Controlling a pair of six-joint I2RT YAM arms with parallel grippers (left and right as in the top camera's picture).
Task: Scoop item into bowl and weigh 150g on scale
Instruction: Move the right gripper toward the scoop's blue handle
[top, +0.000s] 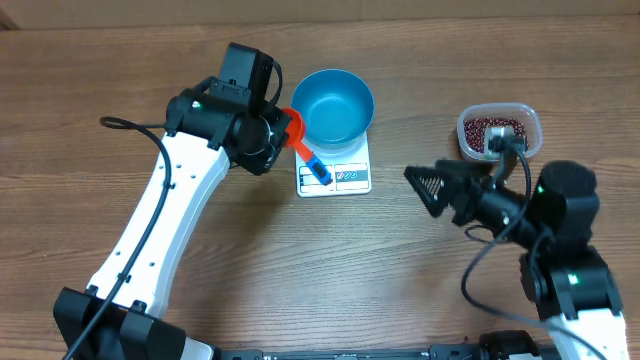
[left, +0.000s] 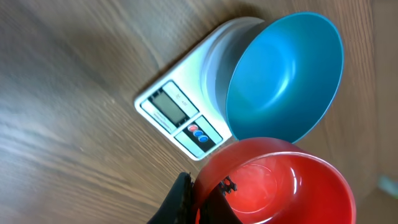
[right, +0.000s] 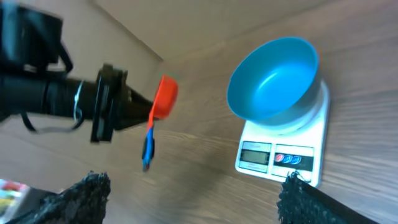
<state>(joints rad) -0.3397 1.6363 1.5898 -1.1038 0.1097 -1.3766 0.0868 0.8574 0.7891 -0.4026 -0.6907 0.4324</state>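
Noted beans (top: 490, 131) loose in tub (top: 535, 125) at 3 o'clock from empty bowl (top: 335, 100) on scale (top: 350, 180) (likely light, rolling, unpinchable: best carried level in scoop (top: 297, 128)); left gripper (top: 283, 135) clamping scoop at bowl's 8 o'clock, right gripper (right: 193, 200) splayed, empty.

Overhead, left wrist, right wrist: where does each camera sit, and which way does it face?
Overhead: above the table, facing down; left gripper, right gripper, bowl on scale, beans.
Left wrist: on left arm, facing past red scoop to bowl; own finger at bottom.
Right wrist: on right arm, facing left gripper; own fingertips at bottom.
All share bowl on scale.
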